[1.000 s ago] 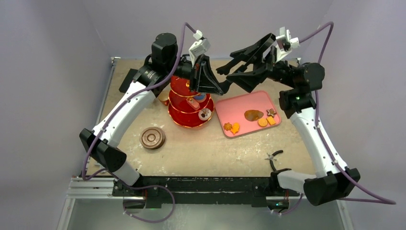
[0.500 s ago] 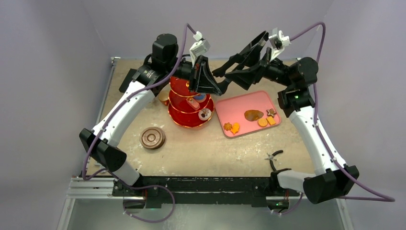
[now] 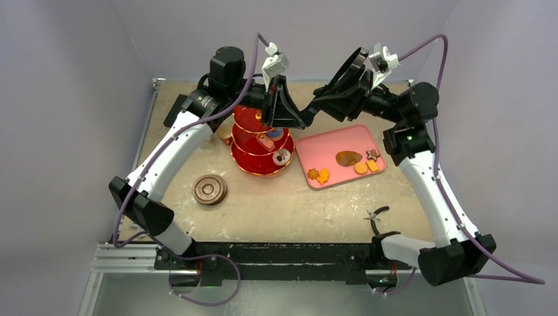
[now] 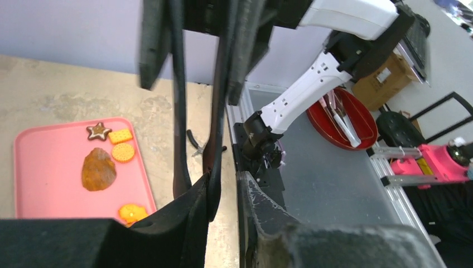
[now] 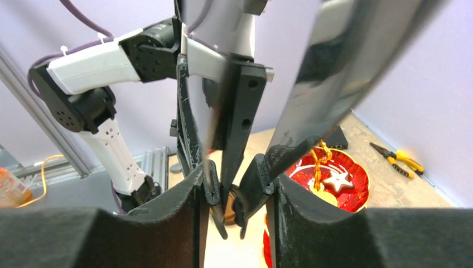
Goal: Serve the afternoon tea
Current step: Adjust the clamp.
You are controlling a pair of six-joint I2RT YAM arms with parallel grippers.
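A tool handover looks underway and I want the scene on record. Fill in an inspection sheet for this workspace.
Surface: brown table, scuffed.
Job's things: red three-tier stand upright, pastries on its tiers; brown saucers stacked; biscuits on the pink tray; mug beside the stand, partly hidden.
Clutter: pliers by the right arm's base.
Grippers: left gripper pinches the black tongs; right gripper straddles them, grip uncertain.
Cables: purple cables loop loosely along both arms.
Surroundings: plain walls; red dish and cardboard box beyond the table.
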